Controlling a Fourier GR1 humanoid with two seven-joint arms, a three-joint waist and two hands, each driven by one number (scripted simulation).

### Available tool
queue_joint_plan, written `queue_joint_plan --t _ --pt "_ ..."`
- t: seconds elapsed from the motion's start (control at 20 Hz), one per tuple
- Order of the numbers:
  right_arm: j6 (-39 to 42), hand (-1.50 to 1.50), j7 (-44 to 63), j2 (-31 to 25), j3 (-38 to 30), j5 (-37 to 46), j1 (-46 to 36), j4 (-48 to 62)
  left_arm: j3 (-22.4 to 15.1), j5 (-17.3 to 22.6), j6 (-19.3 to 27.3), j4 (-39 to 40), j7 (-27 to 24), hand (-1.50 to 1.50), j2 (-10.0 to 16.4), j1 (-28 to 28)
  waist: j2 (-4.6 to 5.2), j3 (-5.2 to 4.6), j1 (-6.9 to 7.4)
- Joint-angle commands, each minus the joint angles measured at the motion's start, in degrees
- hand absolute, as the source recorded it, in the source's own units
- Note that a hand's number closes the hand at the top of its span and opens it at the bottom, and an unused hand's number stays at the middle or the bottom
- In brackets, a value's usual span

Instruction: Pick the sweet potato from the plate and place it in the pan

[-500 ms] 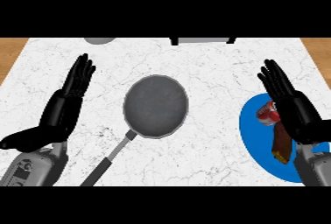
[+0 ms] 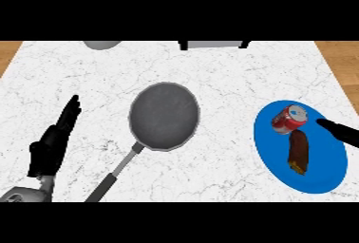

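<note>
Pick not yet made — the brown, elongated sweet potato (image 2: 299, 153) lies on the round blue plate (image 2: 328, 167) beside a red can (image 2: 289, 118), none of it in the grey round pan (image 2: 165, 116); left hand (image 2: 52, 142) released, fingers straight; right hand (image 2: 340, 130) at the plate's edge — state cannot be told.

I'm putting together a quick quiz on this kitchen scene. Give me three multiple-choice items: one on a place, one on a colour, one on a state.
1. Where is the sweet potato? A in the pan; B on the plate beside the can; C on top of the can.
2. The plate's colour? A blue; B white; C green.
3. The left hand is: A open, holding nothing; B curled round the pan's handle; C shut on the can.
1 B: it lies on the plate by the red can, apart from the pan. 2 A: its bare surface is blue. 3 A: its fingers are straight, touching nothing.
</note>
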Motion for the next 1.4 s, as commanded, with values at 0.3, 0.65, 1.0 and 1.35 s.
queue_joint_plan --t 0.3,0.65,1.0,1.35 --pt "-11.9 -1.5 24.2 -7.9 4.2 17.3 21.8 -5.4 -0.8 -1.1 0.0 -2.7 5.2 0.0 2.6 5.6 -0.72 -0.33 1.47" --pt "2.9 -1.5 49.2 -20.6 8.0 19.5 22.1 -24.9 -1.9 -2.5 0.9 -3.2 8.5 0.0 1.2 3.3 -0.47 -0.17 2.33" --pt "14.8 -1.5 64.1 -23.0 10.9 14.3 10.2 -28.6 -2.4 -3.9 1.1 -5.8 8.4 0.0 0.1 5.9 -0.38 0.17 3.72" --pt "19.6 -1.5 74.0 -22.8 14.7 9.5 -3.6 -21.0 -2.4 -3.9 -1.0 -7.6 7.7 0.0 1.0 6.9 -0.02 0.13 5.76"
